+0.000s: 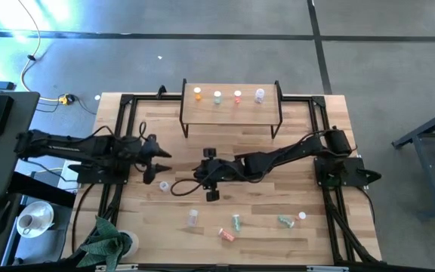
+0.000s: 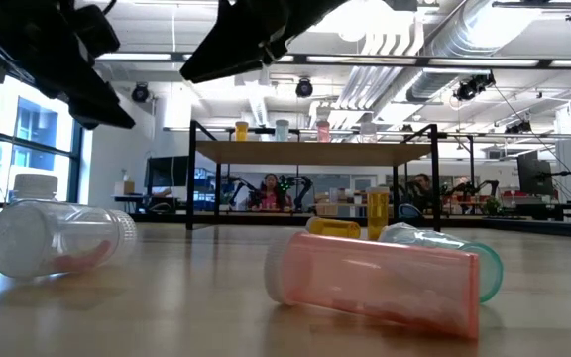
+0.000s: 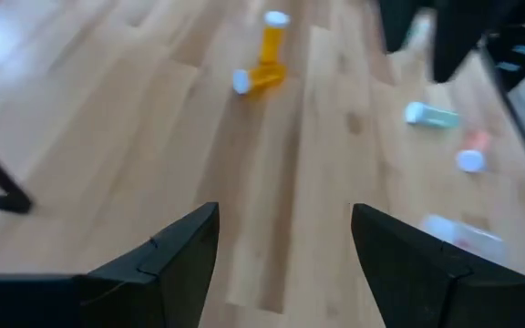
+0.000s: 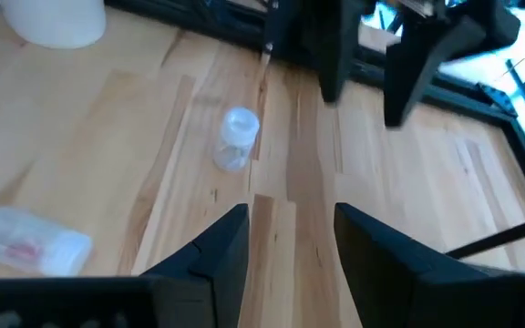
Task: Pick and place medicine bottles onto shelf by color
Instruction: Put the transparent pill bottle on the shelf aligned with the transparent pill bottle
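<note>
The shelf [image 1: 231, 112] stands at the table's far edge, with an orange [image 1: 197, 94], a green [image 1: 217, 97], a pink [image 1: 237, 96] and a clear bottle [image 1: 260, 94] upright on its top. More bottles lie loose on the table: a clear one [image 1: 164, 185], another clear one [image 1: 193, 217], a pink-orange one [image 1: 226, 234] and two green ones [image 1: 236, 222] [image 1: 285, 221]. My left gripper [image 1: 159, 165] is open and empty left of centre. My right gripper [image 1: 206, 174] is open and empty mid-table, facing the clear bottle [image 4: 237, 137]. Two orange bottles [image 3: 267, 55] show in the left wrist view.
The shelf's black legs [image 1: 184, 125] stand just beyond the grippers. A white cap or small bottle [image 1: 302, 216] sits near the right green bottle. A green potted plant and a white cup [image 1: 36, 219] lie at the near left corner, off the work area.
</note>
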You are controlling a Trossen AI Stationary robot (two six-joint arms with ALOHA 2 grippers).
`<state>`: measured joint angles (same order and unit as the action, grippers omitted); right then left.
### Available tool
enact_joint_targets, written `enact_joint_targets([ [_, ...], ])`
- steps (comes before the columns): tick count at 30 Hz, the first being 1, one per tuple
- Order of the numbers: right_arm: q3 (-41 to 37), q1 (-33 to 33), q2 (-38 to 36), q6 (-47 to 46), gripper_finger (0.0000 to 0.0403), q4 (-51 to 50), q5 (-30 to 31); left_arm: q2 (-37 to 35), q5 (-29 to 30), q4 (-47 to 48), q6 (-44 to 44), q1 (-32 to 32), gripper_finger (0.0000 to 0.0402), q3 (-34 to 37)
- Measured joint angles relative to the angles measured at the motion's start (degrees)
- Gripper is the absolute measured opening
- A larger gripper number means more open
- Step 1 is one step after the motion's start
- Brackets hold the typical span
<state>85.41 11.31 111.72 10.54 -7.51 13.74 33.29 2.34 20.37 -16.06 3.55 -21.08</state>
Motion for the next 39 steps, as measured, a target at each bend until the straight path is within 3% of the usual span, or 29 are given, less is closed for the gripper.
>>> enact_joint_targets([
  [8,0.0,0.07,-0.09,0.0,0.0154,-3.45,-0.16,-0.53,9.16,8.3,-9.68,-12.42,0.0239,0.12],
  [18,0.0,0.07,-0.09,0.0,0.0154,-3.98,-0.17,-0.47,15.27,8.96,-17.86,-25.55,0.0239,0.39],
  [28,0.0,0.07,-0.09,-0.49,0.0154,-6.01,-0.17,3.77,17.89,14.31,-24.82,-32.71,0.0239,0.42],
  [39,0.0,0.07,-0.09,-0.65,0.0154,-6.75,-0.17,14.29,18.18,14.0,-30.35,-35.28,0.0239,0.46],
])
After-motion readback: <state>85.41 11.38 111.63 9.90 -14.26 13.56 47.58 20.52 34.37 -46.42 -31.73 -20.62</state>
